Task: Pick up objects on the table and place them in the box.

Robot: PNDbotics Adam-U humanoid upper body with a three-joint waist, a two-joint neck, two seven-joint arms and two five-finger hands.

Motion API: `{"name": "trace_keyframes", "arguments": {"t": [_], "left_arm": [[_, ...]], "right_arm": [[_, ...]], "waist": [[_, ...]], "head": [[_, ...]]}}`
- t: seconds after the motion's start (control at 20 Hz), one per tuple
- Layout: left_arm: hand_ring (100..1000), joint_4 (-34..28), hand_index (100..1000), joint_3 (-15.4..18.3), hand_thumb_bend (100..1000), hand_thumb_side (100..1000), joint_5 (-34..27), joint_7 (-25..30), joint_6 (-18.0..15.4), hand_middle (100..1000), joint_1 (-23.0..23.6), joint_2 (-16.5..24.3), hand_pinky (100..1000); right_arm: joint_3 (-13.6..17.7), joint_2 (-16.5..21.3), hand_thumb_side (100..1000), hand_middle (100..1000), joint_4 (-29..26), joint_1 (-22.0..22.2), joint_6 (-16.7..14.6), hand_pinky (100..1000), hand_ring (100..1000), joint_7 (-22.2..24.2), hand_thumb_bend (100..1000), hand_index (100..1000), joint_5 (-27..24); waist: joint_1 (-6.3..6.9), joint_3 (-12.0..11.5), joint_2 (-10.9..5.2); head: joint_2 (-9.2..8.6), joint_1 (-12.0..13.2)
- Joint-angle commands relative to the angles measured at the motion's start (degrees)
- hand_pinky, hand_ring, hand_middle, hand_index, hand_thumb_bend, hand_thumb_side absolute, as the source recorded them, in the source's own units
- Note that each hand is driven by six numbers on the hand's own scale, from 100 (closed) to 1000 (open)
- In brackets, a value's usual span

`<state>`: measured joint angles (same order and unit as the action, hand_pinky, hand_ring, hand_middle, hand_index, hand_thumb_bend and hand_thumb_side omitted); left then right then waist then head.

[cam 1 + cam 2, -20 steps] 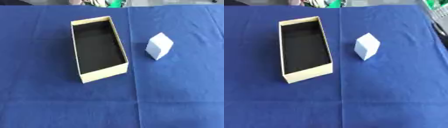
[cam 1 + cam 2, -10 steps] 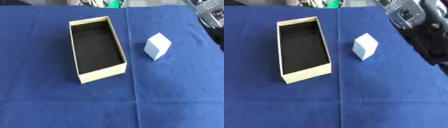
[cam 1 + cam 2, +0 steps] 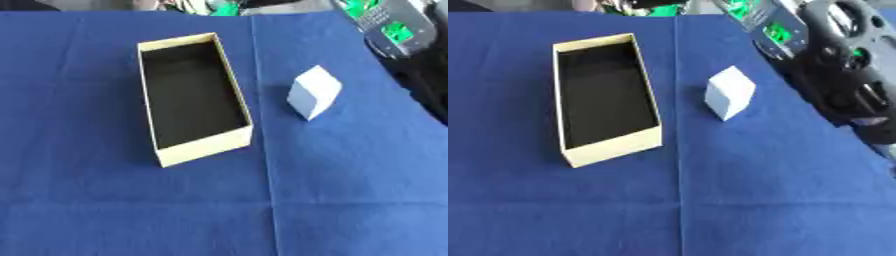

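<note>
So where I'm at: basically nothing's in the box yet. The open cardboard box sits a bit left of centre on the counter, which is covered in a blue cloth, and the inside is just bare dark bottom as far as I can see. The only thing I can spot to pick up is one white block, sitting on the cloth just to the right of the box, apart from it, turned so a corner points toward the far side. It's untouched, nothing is on it or holding it.

My right arm is coming in from the upper right in the right eye view, big black and silver chunk with some green bits showing, hanging over the right edge of the counter, beside the block but not touching it. The right hand itself I can't really make out, so I can't tell if the fingers are spread or curled. Left hand isn't in either view at all.

So my read: zero placed, one block to go. What's left is pretty much everything: reach over, grab the block, carry it left and drop it in the box.
</note>
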<state>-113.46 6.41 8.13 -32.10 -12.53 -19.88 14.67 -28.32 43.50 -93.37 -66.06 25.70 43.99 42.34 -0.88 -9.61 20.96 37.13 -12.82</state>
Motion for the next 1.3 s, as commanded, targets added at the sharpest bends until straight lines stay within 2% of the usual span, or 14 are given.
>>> {"name": "trace_keyframes", "arguments": {"t": [0.05, 0.3, 0.45, 0.65, 1.05, 1.3], "left_arm": [[690, -1.1, 727, 0.1, 100, 708, 0.0, 0.2, -0.1, 615, -0.2, 1.2, 541], [690, -1.1, 726, 0.2, 100, 708, 0.2, 0.2, 0.0, 614, 0.2, 1.6, 541], [690, -1.1, 726, 0.3, 100, 708, 0.4, 0.1, 0.1, 614, 0.5, 2.0, 541], [688, -1.1, 726, 0.5, 100, 708, 0.7, -0.1, 0.2, 614, 0.9, 2.7, 541], [684, -1.1, 726, 0.6, 100, 707, 1.1, -0.4, 0.3, 614, 1.0, 3.2, 540], [682, -1.1, 725, 0.6, 100, 707, 1.1, -0.5, 0.2, 612, 0.9, 3.2, 540]], "right_arm": [[0.5, 1.0, 1000, 794, 0.3, -1.0, 2.0, 711, 840, 3.9, 100, 898, -0.2], [1.2, 3.4, 1000, 805, -0.9, -0.3, 1.3, 717, 852, 5.8, 100, 898, -1.6], [1.4, 5.0, 1000, 816, -1.9, 0.3, 1.2, 727, 867, 6.9, 226, 907, -3.0], [0.7, 7.5, 1000, 837, -2.9, 2.2, 1.3, 740, 888, 7.9, 319, 931, -5.6], [0.8, 13.2, 926, 856, -6.7, 7.4, 3.4, 770, 921, 8.0, 370, 952, -10.0], [0.8, 16.1, 937, 854, -8.9, 10.8, 5.9, 773, 919, 8.0, 369, 972, -13.2]], "waist": [[-0.71, -0.1, -1.83], [-1.10, 0.6, -2.00], [-1.58, 1.2, -2.20], [-2.27, 1.9, -2.54], [-3.03, 2.6, -2.81], [-2.90, 2.7, -2.66]], "head": [[-0.14, 0.1], [0.34, 0.8], [0.59, 1.4], [0.91, 2.3], [0.92, 3.1], [1.28, 3.1]]}}
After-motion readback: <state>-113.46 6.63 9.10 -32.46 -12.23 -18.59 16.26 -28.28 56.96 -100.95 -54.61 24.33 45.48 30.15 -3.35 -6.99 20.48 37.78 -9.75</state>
